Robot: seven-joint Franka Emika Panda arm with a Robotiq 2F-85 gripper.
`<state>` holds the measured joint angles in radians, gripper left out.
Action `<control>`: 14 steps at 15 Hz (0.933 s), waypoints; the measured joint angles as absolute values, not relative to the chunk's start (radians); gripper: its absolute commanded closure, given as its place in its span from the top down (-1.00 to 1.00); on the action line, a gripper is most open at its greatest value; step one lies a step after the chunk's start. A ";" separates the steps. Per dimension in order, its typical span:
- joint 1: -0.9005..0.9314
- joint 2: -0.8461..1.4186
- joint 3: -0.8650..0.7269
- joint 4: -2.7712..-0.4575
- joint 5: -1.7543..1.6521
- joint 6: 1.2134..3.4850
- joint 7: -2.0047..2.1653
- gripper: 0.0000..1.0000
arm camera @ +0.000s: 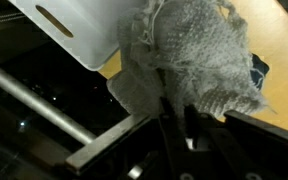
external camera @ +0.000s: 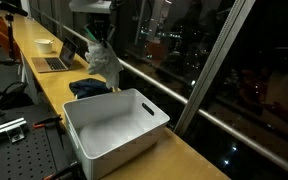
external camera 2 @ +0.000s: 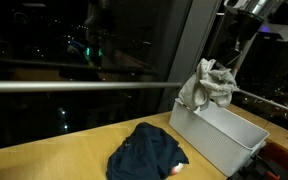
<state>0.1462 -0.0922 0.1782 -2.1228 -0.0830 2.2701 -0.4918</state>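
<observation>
Item 1: pale knitted cloth point(external camera: 105, 60), grey-white, open bubbly weave, bunched and crumpled. It hangs in the air, clear of the surface, with its loose folds drooping down. In one exterior view it sits point(external camera 2: 206, 86) above the dark garment, in the other over the end of the bin, to the side of the garment. It fills the upper middle of the wrist view point(arm camera: 199, 55).

Item 2: gripper point(external camera: 97, 37), coming down from above, its pincer clamped on the upper part of the pale knitted cloth. In the wrist view the two dark fingers point(arm camera: 167, 118) stand close together with the fabric pinched between them. In an exterior view the gripper point(external camera 2: 230, 60) hangs from an arm that enters at the top corner.

Item 3: dark blue cloth point(external camera: 89, 88), lying in a flat heap on the table, below the hanging cloth and just beside the bin; seen again in an exterior view point(external camera 2: 147, 152).

Item 4: white bin point(external camera: 119, 140), rectangular plastic, slot handles at the ends, open top, standing on the table point(external camera: 189, 158); its handle end shows in the wrist view point(arm camera: 79, 30).

Item 5: table, long wooden top along a dark window point(external camera 2: 64, 50) with a metal rail point(external camera 2: 74, 86).

Item 6: laptop point(external camera: 54, 62), open, far down the table, with a pale bowl point(external camera: 44, 45) beyond it, both well apart from the bin
</observation>
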 measured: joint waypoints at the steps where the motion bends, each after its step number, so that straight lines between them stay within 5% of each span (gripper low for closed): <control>1: 0.164 -0.084 0.190 -2.106 -0.098 2.259 -0.478 -0.93; 6: 0.225 -0.004 0.231 -2.025 -0.123 2.245 -0.458 -0.93; 7: 0.232 0.016 0.236 -2.010 -0.123 2.245 -0.458 -0.20; 14: 0.252 0.124 0.251 -1.927 -0.125 2.211 -0.458 0.67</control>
